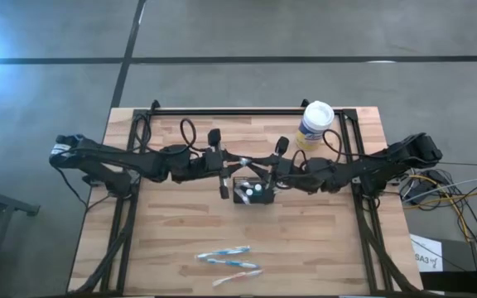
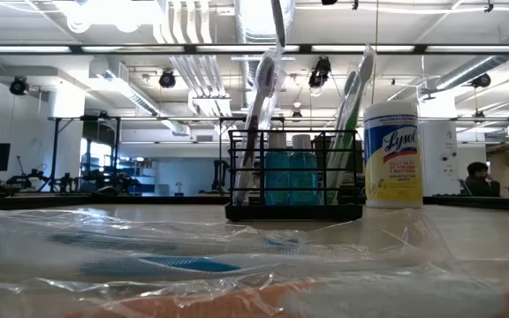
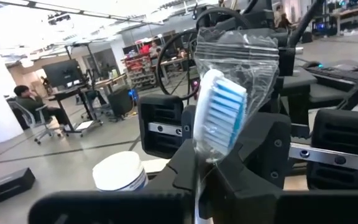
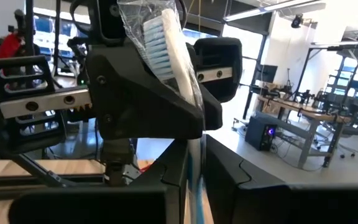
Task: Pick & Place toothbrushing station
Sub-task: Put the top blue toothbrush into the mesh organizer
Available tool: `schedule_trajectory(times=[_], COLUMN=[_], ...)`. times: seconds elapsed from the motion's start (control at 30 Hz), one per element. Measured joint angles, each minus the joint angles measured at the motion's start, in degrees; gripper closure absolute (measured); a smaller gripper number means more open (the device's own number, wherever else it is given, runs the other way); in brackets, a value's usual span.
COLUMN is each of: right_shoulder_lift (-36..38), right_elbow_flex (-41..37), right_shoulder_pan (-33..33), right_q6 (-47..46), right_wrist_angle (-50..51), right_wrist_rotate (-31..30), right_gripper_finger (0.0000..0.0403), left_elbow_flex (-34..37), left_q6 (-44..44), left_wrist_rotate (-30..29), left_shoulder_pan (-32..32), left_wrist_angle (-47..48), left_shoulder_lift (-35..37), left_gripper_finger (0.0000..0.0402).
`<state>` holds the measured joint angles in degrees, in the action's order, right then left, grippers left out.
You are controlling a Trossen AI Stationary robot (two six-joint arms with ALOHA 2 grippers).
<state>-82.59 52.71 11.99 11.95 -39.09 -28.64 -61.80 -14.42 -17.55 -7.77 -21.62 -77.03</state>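
Both arms are dark, near-black, built of slim jointed links. The left arm carries a pale label at its shoulder end, at nine o'clock on the table; the right arm ends in a bulky black shoulder at three o'clock. Thin black cables loop along each. Close up, the left gripper and right gripper show angular matte-black fingers, ribbed black blocks and silver rails with small screws.

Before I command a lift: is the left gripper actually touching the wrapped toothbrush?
Touching. In the left wrist view the left gripper is closed on the handle of the plastic-wrapped toothbrush, which stands up from between its fingers.
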Motion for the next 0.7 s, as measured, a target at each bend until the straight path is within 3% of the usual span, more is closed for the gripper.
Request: schedule_trajectory(times=[0.13, 0.27, 0.5, 0.7], right_shoulder_lift=[1.1, 3.6, 11.0, 20.2], right_elbow_flex=[0.0, 0.0, 0.0, -4.6], right_shoulder_pan=[0.1, 0.2, 0.4, 0.5], right_q6=[-0.5, -2.8, -8.0, -10.4], right_wrist_angle=[3.3, 6.9, 17.3, 21.5], right_wrist_rotate=[0.5, 2.1, 2.5, 15.3], right_gripper_finger=[0.0353, 0.0313, 0.0257, 0.0290], left_elbow_flex=[0.1, 0.0, 0.1, 3.9], left_q6=[-1.1, -1.7, -0.5, 3.3], left_wrist_rotate=[0.6, 2.0, 5.7, 17.7], left_shoulder_pan=[0.1, 0.2, 1.0, 2.5], left_wrist_angle=[0.8, 3.1, 14.9, 21.2], left_shoulder_lift=[0.9, 4.9, 13.9, 18.0], left_gripper_finger=[0.0385, 0.0385, 0.0385, 0.0385])
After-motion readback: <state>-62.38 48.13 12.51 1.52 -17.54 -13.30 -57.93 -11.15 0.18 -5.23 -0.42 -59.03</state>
